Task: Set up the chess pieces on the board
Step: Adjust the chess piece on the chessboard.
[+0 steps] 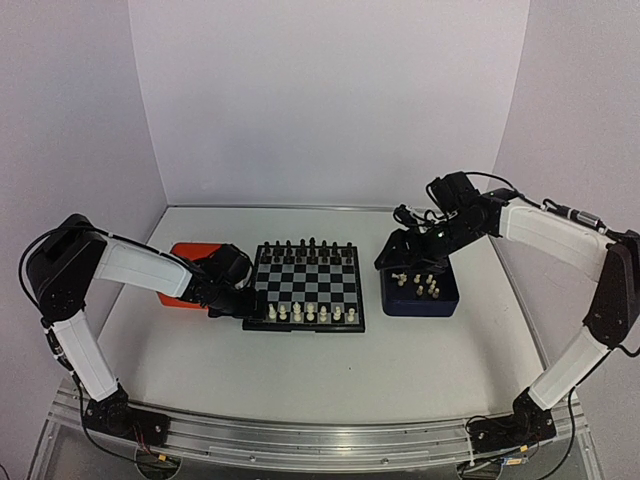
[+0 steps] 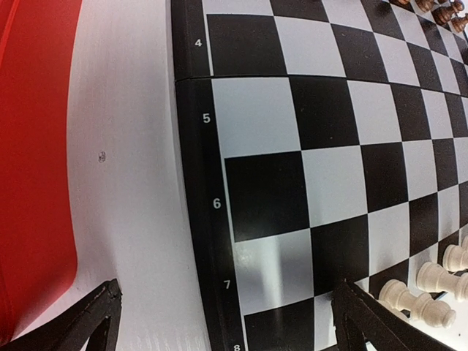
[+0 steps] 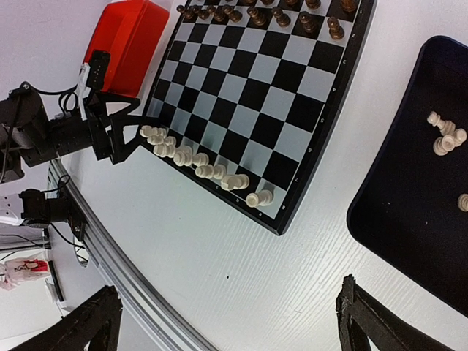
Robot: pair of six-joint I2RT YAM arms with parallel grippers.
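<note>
Gaping empty, my left claw hangs at the board's near-left corner; my right claw gapes too; swinging carelessly, I'd topple the white pieces beside it.

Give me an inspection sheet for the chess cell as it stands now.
Surface: white table; small speck beside the board.
Job's things: board centred; white pieces in a row along its near edge; black pieces lined along far edge; several loose white pieces in the blue tray on its right.
Clutter: orange tray left of board.
Hands: left hand open, low at board's near-left corner; right hand open, raised by the blue tray; both empty.
Cables: loose cables at right wrist, more at the bases.
Surroundings: white walls; metal rail at near edge.
</note>
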